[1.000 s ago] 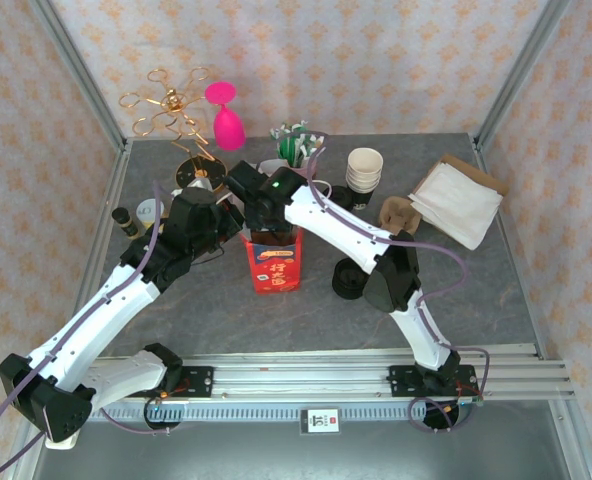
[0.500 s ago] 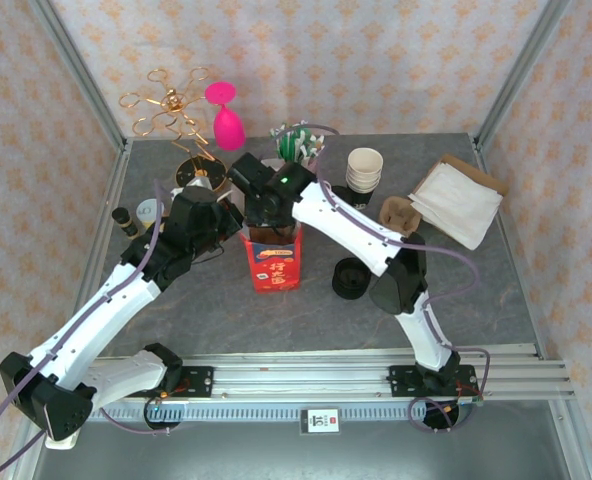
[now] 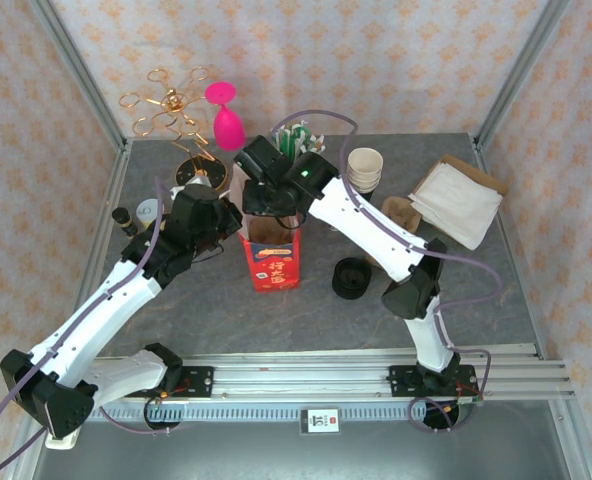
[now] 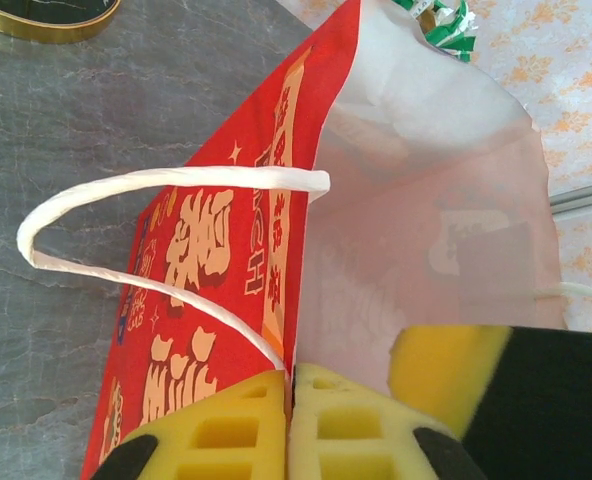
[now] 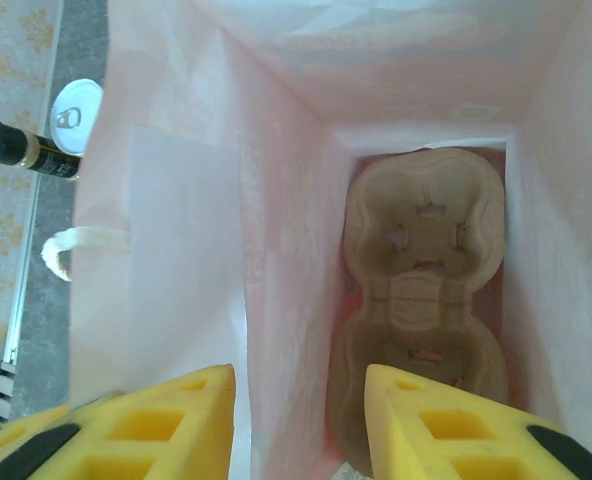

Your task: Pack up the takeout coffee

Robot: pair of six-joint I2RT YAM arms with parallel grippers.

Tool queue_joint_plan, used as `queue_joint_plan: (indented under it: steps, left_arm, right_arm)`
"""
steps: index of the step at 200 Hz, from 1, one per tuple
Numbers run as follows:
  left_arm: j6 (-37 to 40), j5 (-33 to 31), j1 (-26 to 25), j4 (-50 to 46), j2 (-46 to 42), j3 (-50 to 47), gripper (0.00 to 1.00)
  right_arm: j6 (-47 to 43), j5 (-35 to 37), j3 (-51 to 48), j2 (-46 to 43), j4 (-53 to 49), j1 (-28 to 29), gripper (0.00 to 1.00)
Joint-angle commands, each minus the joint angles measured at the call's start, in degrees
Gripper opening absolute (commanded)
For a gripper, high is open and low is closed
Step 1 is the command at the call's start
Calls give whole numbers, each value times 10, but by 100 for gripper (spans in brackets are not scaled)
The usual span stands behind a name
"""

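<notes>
A grey marbled table (image 3: 206, 310) sits in a booth with cream floral wallpaper on 3 sides and metal posts at the corners. A ribbed metal rail (image 3: 306, 375) runs along the near edge and carries the 2 arm bases.

The widest bare stretches of the top lie in front of the bag and at the front right. The back edge is crowded:
- a gold wire rack (image 3: 171, 110)
- a pink goblet (image 3: 226, 120)
- a bundle of green-and-white sticks (image 3: 294, 145)
- a stack of cream cups (image 3: 365, 168)
- a brown box of white napkins (image 3: 458, 203) by the right post

Near the left edge stand a small dark bottle (image 3: 126, 220) and a can (image 3: 149, 211). A pile of black lids (image 3: 351, 278) sits just right of the bag.

The red paper bag (image 3: 273, 262) stands upright mid-table with its mouth open. The left gripper (image 4: 291, 385) has its yellow pads pressed together on the bag's rim, pinching the paper wall beside the white cord handle (image 4: 226, 177). The right gripper (image 5: 301, 390) hangs over the mouth and looks down at a slant, its fingers parted with nothing between them. On the bag's floor a brown pulp carrier (image 5: 423, 290) with 2 wells lies flat, reaching from wall to wall.

I cannot tell where the takeout coffee stands or how it looks. The right arm crosses over the table to the right of the bag.
</notes>
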Motion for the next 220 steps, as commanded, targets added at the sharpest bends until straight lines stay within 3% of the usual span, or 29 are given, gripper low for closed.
queue_joint_plan:
  steps: [1,24,87,127,155,220]
  left_arm:
    - [19,-24,3,-27,2,29,16]
    - [28,-30,4,-42,4,50,26]
    - [40,-28,4,-54,-4,78,32]
    - [67,-32,6,-72,0,115,35]
    - [96,-13,10,-93,16,141,37]
    - [169,11,17,-133,73,182,41]
  right_arm:
    - [0,2,20,-40,8,3,38]
    - [-5,-4,17,-60,17,3,38]
    - [-21,-19,10,-117,34,-7,40]
    - [-35,-16,-11,-163,38,-44,42]
    - [-50,-9,-50,-193,30,-93,43]
    - [-123,-57,-223,-226,64,-275,53]
